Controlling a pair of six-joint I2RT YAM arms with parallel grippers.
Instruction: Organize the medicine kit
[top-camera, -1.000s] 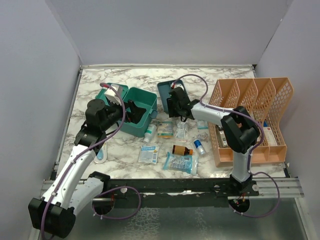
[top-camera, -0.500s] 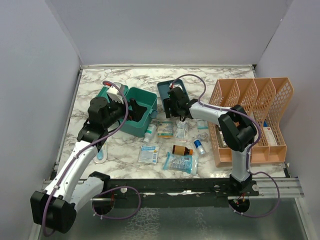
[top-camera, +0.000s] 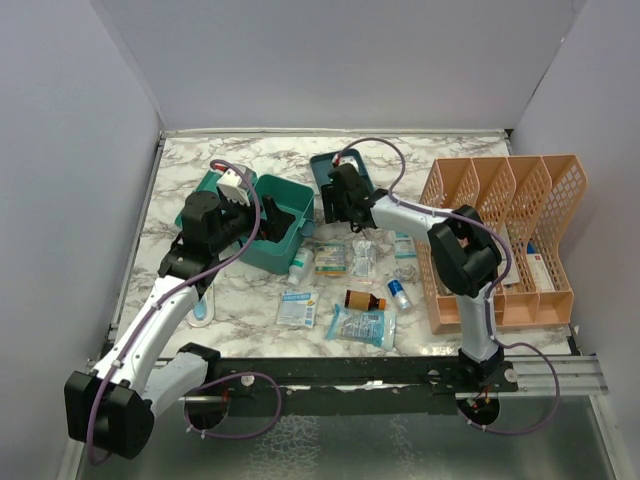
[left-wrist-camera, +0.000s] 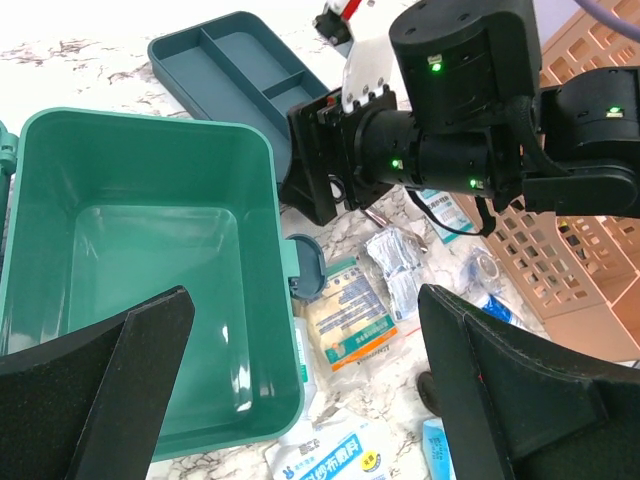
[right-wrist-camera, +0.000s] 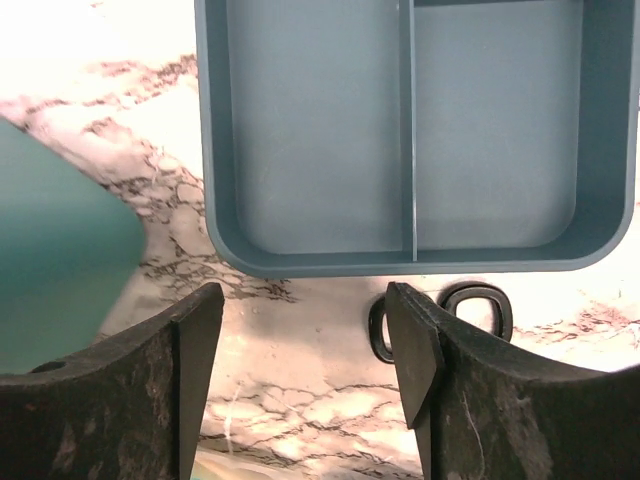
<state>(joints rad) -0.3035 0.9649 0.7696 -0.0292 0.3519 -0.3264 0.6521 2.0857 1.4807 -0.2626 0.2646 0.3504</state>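
Left end effector (left-wrist-camera: 300, 390) gapes empty above the bare teal-green rectangular plastic box (left-wrist-camera: 150, 170); right end effector (right-wrist-camera: 305, 370), less widely spread, faces the empty divided teal tray (right-wrist-camera: 212, 130).

Lab test booth — blank walls (top-camera: 330, 60), marble-print tabletop (top-camera: 250, 300)

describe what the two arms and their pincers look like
Both the left arm and right arm have white links with black joints, and a purple cable loops along each. The left pincer and right pincer are black with broad, wedge-shaped fingers. Small green lights glow on the right wrist.
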